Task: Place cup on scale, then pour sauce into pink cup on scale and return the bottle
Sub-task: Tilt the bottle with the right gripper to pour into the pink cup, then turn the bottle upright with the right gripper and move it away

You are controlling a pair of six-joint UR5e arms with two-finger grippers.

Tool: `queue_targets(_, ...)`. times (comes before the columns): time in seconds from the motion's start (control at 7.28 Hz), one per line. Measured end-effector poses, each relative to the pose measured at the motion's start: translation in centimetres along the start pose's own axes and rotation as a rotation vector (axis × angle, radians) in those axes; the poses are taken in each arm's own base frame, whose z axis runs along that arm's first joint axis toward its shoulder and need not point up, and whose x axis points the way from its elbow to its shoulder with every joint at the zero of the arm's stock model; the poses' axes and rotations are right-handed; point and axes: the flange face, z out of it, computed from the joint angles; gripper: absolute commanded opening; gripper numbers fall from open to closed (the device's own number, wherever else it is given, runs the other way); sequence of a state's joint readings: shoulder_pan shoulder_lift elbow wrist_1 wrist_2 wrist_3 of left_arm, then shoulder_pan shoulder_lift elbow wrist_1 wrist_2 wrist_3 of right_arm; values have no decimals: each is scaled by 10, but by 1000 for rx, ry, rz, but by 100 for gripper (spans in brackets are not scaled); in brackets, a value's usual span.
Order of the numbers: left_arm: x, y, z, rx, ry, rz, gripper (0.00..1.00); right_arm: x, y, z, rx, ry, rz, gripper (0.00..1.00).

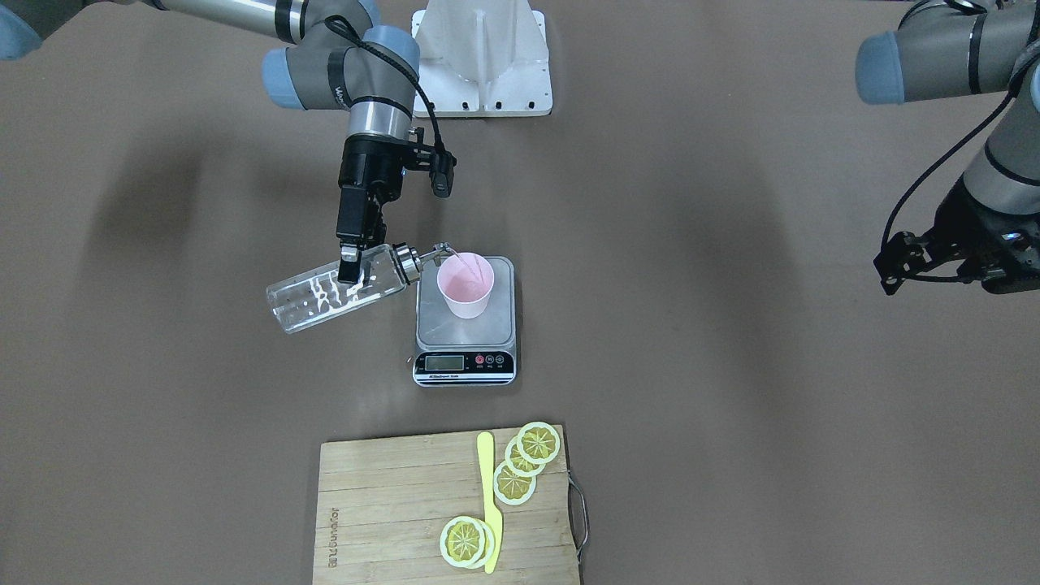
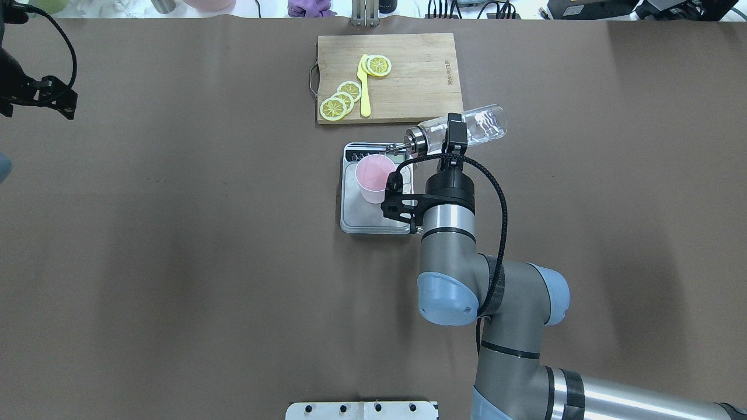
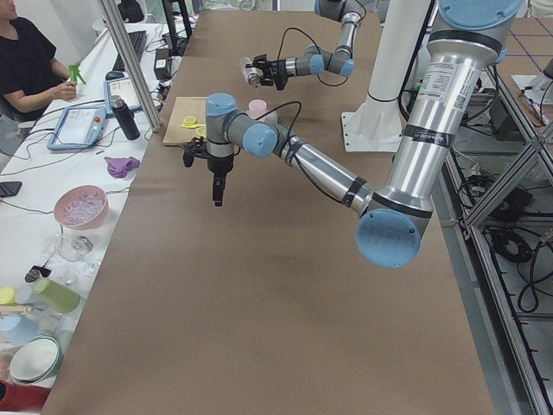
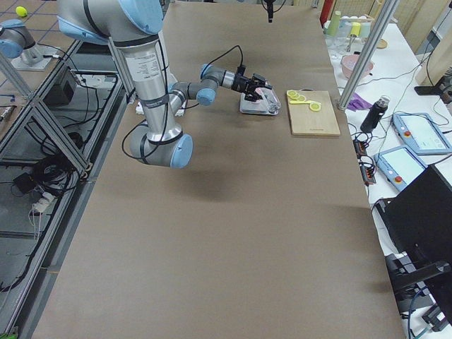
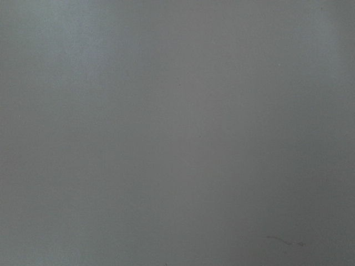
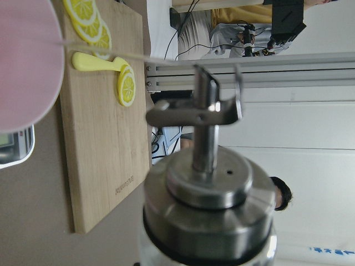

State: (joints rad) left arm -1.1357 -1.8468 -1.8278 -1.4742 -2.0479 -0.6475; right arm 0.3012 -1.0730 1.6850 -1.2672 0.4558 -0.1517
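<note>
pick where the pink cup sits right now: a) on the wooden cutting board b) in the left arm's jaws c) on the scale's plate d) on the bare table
c: the pink cup stands upright on the silver plate of the scale, with the spout of the tilted glass bottle at its rim.

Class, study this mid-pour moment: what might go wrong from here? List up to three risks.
1. The spout sits right at the rim of the cup, not over its middle, so the pour may land on the scale.
2. The cup stands loose on the scale; a nudge from the spout could tip it.
3. The right pincer grips the smooth, tilted bottle mid-body, so it might slip or swivel.
</note>
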Motion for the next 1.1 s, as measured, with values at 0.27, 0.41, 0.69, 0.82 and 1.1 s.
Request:
queue_targets(0.27, 1, -1, -1, 2, 1, 1, 99, 0, 0, -2, 29, -33, 140, 11)
queue_targets(0.41, 1, -1, -1, 2, 1, 0, 99, 4, -1, -3, 52, -53, 200, 11)
queue_targets(0.69, 0, -2, -2, 3, 1, -1, 99, 18, 3, 0, 95, -83, 316, 11)
queue_targets(0.82, -1, -2, -3, 5, 1, -3, 99, 23, 9, 4, 107, -89, 364, 11)
queue_targets(1.1, -1, -3, -6, 11, 4, -3, 99, 33, 32, 14, 111, -119, 507, 11)
